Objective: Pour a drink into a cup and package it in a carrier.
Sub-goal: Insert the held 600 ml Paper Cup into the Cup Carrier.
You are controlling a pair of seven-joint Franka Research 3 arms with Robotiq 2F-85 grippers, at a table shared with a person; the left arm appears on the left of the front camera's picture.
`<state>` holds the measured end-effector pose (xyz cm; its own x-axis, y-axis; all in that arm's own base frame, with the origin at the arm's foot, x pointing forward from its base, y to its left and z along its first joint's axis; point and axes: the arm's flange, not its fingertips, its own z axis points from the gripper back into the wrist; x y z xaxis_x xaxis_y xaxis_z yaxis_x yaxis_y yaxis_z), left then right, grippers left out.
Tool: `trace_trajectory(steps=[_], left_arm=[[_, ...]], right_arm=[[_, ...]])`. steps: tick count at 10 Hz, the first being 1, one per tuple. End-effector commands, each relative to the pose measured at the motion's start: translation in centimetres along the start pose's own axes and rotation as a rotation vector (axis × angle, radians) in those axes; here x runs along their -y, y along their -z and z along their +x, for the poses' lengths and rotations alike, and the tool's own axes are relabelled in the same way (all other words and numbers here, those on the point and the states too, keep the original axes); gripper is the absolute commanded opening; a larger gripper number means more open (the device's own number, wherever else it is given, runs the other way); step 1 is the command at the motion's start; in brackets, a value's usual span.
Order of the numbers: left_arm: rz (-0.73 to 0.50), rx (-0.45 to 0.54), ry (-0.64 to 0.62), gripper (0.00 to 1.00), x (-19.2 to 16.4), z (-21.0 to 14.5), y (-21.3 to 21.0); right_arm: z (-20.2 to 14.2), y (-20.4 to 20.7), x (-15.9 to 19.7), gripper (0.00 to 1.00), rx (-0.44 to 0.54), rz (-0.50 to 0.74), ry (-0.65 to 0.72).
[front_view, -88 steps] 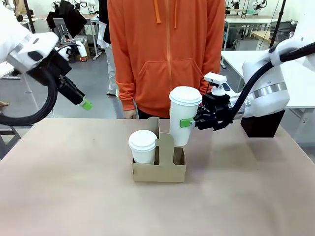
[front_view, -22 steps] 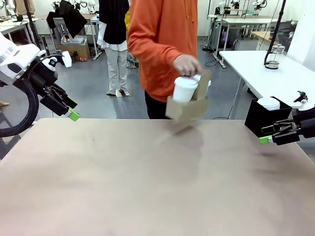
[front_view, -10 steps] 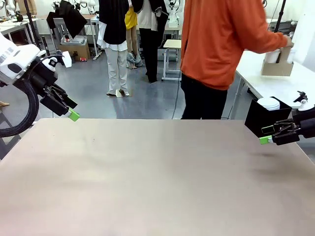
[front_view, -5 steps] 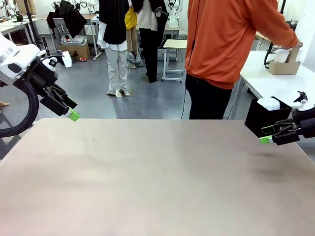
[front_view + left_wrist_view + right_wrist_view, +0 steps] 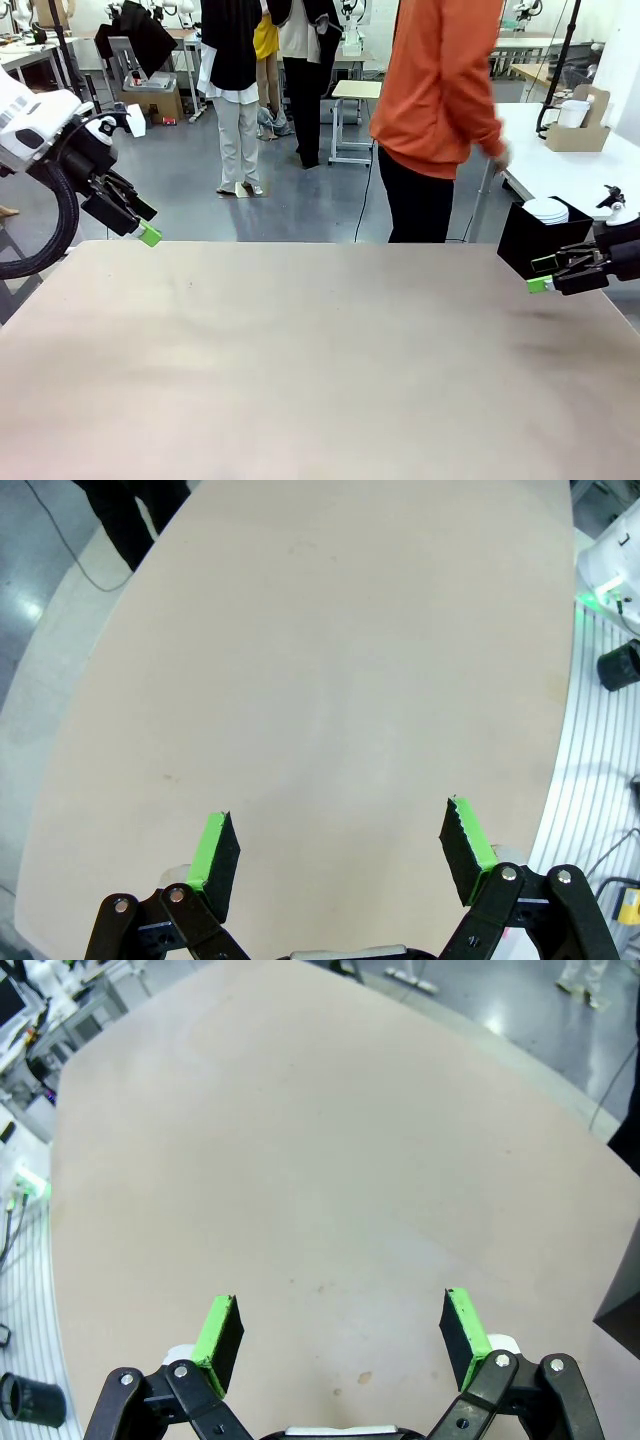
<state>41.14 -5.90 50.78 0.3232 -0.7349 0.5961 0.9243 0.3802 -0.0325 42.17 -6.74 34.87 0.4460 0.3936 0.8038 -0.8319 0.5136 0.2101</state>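
step: packaging looks finished | brown cardboard carrier [image 5: 577,128] on far white table | left gripper [image 5: 340,855], right gripper [image 5: 340,1335] wide open, empty | next: likely none

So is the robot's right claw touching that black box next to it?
Cannot tell. In the front view the right gripper overlaps the black box's lower edge, so no gap or contact shows plainly. Its jaws stand open, holding nothing.

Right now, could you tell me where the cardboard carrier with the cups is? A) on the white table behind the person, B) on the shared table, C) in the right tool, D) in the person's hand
A: the carrier sits on the white table beyond the person.
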Motion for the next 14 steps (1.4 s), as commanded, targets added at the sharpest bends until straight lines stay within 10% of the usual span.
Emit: trace_trajectory(steps=[1, 14], left_arm=[[0.003, 0.020, -0.006, 1.00, 0.02, 0.07, 0.08], [0.003, 0.020, -0.006, 1.00, 0.02, 0.07, 0.08]], right_arm=[[0.20, -0.24, 0.38, 1.00, 0.005, 0.002, -0.002], [0.20, -0.24, 0.38, 1.00, 0.005, 0.002, -0.002]])
